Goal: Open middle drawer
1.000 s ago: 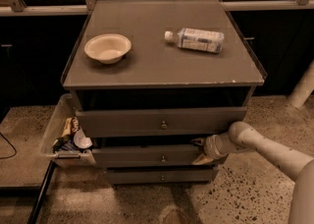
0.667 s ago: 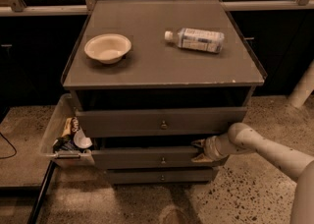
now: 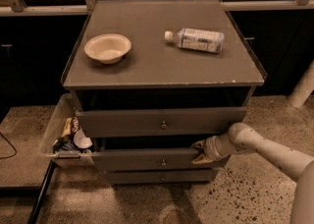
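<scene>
The grey cabinet has three drawer fronts. The middle drawer [image 3: 132, 159] is the mid-sized grey front with a small round knob [image 3: 163, 162]. It stands slightly out from the cabinet, with a dark gap above it. My gripper [image 3: 200, 152] is at the right end of this drawer's top edge, touching the front, to the right of the knob. My white arm [image 3: 267, 150] reaches in from the lower right.
The widest drawer front [image 3: 162, 121] is above and the narrowest [image 3: 162, 176] below. A white bowl [image 3: 107, 47] and a lying water bottle [image 3: 196, 39] rest on the cabinet top. A clear bin [image 3: 53, 130] with several items juts out at left. A white post [image 3: 303, 88] stands at right.
Hardly anything differs. My gripper stays at the right top edge of the middle drawer and the drawer has come out a little further.
</scene>
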You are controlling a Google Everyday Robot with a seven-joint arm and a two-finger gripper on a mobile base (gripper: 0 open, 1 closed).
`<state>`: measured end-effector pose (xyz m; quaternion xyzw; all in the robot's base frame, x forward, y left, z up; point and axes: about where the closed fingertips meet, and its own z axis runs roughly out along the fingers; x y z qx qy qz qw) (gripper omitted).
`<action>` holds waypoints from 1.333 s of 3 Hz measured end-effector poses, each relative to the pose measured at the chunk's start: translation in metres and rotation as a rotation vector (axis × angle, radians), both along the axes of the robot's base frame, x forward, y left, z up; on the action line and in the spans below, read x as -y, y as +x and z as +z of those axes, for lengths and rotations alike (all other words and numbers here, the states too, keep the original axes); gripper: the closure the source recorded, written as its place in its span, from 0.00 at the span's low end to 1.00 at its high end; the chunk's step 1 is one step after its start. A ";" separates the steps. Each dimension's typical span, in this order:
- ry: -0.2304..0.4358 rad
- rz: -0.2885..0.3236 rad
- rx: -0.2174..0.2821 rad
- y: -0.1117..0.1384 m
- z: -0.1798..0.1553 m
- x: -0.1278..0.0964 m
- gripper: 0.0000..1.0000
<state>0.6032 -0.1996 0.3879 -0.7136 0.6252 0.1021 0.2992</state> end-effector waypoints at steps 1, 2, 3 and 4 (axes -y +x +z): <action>0.000 0.000 0.000 0.000 0.003 0.000 0.15; 0.031 -0.016 -0.031 0.002 -0.003 0.004 0.00; 0.031 -0.016 -0.032 0.002 0.000 0.004 0.19; 0.055 -0.019 -0.064 -0.015 -0.005 0.012 0.42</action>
